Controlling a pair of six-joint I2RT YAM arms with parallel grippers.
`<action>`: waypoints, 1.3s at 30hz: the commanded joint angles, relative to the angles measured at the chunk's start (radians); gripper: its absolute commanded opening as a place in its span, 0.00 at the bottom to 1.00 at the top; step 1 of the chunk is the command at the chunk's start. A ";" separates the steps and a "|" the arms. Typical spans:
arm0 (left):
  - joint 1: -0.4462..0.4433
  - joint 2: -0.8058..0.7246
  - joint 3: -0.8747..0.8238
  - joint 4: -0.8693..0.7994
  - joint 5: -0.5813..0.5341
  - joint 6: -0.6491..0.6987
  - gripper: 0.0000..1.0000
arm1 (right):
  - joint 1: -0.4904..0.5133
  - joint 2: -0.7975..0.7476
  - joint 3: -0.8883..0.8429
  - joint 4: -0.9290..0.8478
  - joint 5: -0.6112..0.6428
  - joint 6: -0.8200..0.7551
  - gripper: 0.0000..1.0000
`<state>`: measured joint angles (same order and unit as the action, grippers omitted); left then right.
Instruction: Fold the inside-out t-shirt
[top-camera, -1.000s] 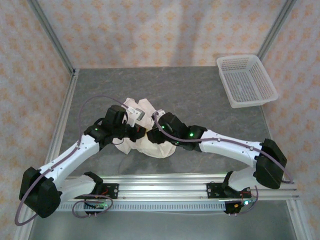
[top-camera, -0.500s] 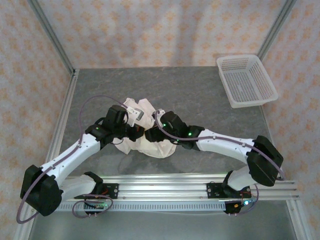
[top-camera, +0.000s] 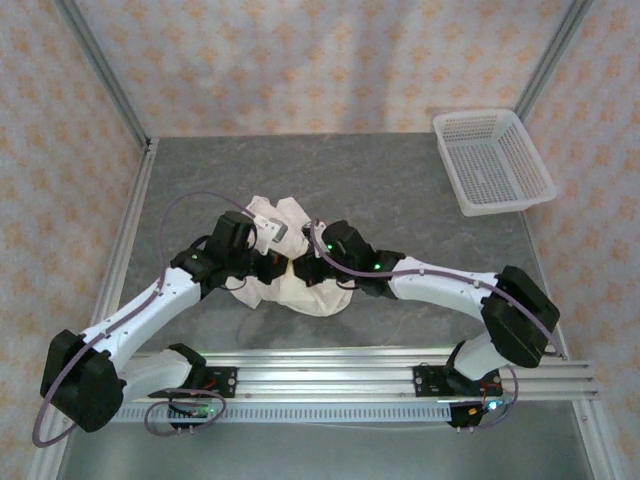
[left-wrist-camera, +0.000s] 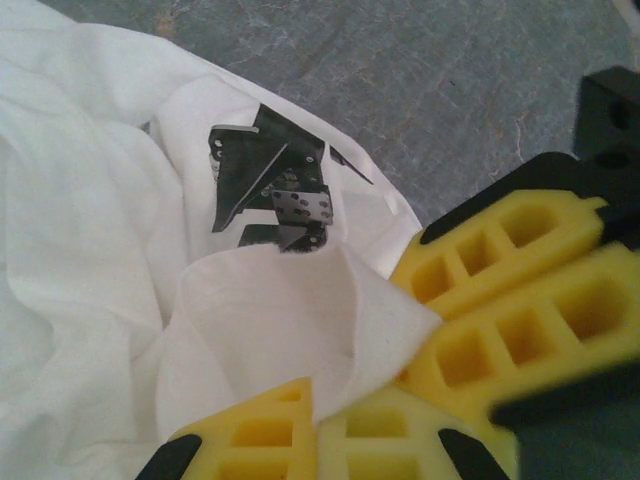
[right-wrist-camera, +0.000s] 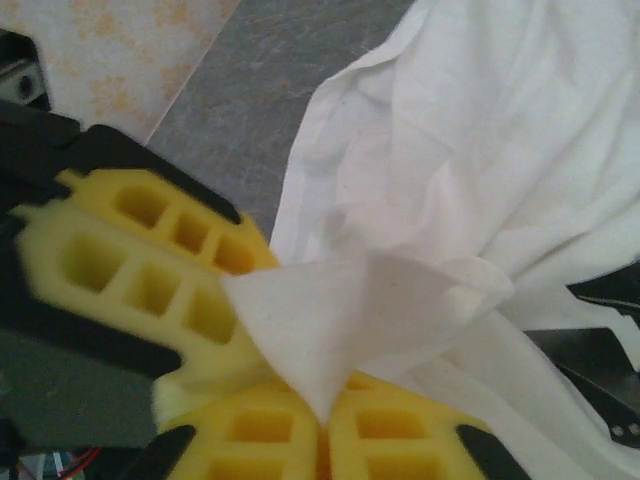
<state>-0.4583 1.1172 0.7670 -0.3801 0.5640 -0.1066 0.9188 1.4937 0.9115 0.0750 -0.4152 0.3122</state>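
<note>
Inside-out t-shirt (top-camera: 305, 292), white, crumpled in a heap on grey counter (top-camera: 400, 190), lying beneath and between both sets of jaws; left jaws pinching a raised fold, right jaws pinching cloth just beside them.

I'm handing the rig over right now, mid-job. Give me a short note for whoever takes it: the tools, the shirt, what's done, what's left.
Left tool: shut on a raised peak of the t-shirt.
Right tool: shut on a fold of the same cloth, close beside the left tool.
T-shirt: a wrinkled heap on the table, left of centre, under both wrists. The mesh basket sits apart at the far right corner.
Done: both grips taken.
Left: no flat fold is visible yet; the shirt probably needs spreading out first, then folding.
</note>
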 joint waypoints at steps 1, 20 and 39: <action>-0.010 -0.021 0.021 -0.011 -0.021 -0.010 0.00 | -0.006 -0.023 0.013 -0.007 0.064 -0.006 0.00; 0.375 0.421 0.295 -0.195 -0.279 -0.312 1.00 | -0.007 -0.897 -0.428 -0.087 0.358 -0.022 0.00; 0.439 0.878 0.632 -0.264 -0.507 -0.357 0.00 | -0.012 -1.097 -0.336 -0.264 0.818 -0.027 0.00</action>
<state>-0.0448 1.9911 1.3621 -0.5690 0.1448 -0.4377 0.9150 0.4507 0.4931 -0.1638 0.1875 0.2878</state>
